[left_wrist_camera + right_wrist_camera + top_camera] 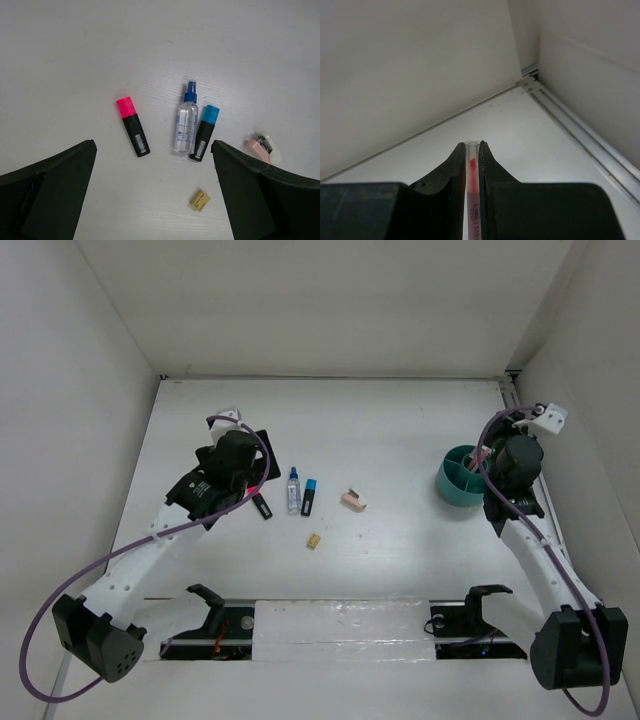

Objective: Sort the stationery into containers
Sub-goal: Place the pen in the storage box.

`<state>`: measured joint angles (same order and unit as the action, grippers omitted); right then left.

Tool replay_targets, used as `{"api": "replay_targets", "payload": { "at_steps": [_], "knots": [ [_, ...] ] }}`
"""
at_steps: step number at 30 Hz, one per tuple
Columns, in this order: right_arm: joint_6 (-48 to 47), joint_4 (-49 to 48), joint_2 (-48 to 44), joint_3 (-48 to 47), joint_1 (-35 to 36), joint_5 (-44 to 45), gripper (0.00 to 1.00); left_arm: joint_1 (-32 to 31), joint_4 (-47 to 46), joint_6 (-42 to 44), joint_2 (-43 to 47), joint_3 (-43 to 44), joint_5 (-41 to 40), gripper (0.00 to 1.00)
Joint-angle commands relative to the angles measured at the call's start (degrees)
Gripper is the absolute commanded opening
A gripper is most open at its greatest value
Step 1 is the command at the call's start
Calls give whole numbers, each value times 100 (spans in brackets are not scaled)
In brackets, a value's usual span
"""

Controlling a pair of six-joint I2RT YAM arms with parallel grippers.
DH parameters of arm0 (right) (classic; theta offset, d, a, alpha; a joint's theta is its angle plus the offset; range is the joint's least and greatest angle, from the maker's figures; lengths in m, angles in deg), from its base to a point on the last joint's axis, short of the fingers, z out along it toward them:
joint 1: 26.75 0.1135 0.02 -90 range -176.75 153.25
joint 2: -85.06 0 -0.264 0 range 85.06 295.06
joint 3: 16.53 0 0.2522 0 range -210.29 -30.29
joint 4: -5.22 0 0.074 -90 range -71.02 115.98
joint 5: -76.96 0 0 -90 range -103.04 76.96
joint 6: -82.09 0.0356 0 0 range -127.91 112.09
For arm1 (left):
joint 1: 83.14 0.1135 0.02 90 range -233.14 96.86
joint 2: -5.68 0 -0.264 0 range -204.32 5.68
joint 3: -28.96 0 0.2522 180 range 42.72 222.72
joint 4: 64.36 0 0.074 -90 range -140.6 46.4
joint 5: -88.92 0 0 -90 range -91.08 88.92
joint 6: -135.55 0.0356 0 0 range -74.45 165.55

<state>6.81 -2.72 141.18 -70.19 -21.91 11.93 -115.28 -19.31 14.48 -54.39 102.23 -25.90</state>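
— Well, what's on the desk [400, 430]?
— The teal cup [458, 480], far right, with the right gripper [472, 146] above its rim, clamped on a thin pen [472, 167].
— And the left gripper [153, 144]?
— Spread wide above the bottle [186, 125], the pink-capped marker [132, 127] and the blue-capped marker [205, 132]. The pink block [257, 149] and tan piece [199, 200] lie nearby.

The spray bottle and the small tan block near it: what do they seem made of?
Spray bottle: probably clear glossy plastic; the table shows through its body, the nozzle is opaque blue. Small tan block: perhaps rubber, like an eraser; matte, dark print on top, too small to be sure.
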Motion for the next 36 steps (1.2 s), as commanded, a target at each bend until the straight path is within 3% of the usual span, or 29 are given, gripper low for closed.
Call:
{"api": "replay_targets", "payload": {
  "at_steps": [1,24,36],
  "knots": [
    [-101,-792,144,114,-404,-265,0,32,-149,84,171,70,21,100],
    [154,-1873,1217,641,-677,720,0,32,-255,136,294,17,126,100],
    [-22,-2146,1472,826,-264,1247,0,32,-255,136,400,17,126,100]
  ]
}}
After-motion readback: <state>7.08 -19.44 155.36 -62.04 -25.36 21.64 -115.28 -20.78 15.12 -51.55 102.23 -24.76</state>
